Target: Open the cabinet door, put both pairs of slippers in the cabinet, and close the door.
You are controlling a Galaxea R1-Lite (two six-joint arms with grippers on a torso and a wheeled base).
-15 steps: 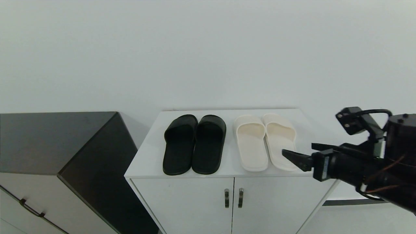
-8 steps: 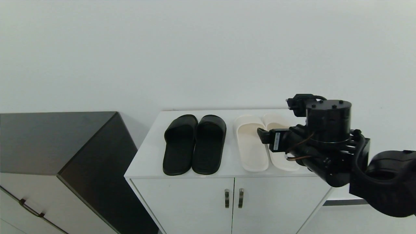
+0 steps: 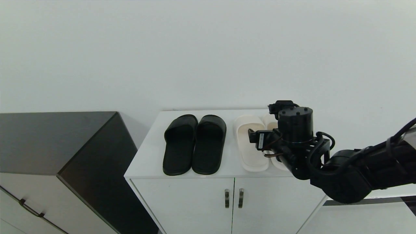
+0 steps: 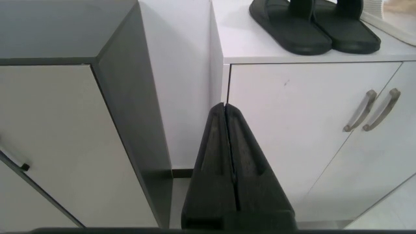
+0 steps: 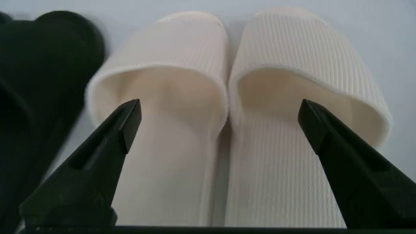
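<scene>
Right pincer (image 5: 220, 109) has swung in over the white slippers (image 5: 162, 123), spread wide seemingly to straddle the pair; left pincer (image 4: 225, 114) waits pressed together.

"Where did the slippers lie?"
"On the cabinet (image 3: 148, 156) top: left pair (image 3: 194, 144) beside right pair (image 3: 252, 146)."
"And the right gripper (image 5: 220, 110)?"
"Over the right pair (jaws straddling both slippers). A second cupboard (image 3: 58, 139) stood farther left."

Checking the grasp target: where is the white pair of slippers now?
In the head view the white slippers lie on top of the white cabinet, right of the black slippers, under the open right gripper.
</scene>
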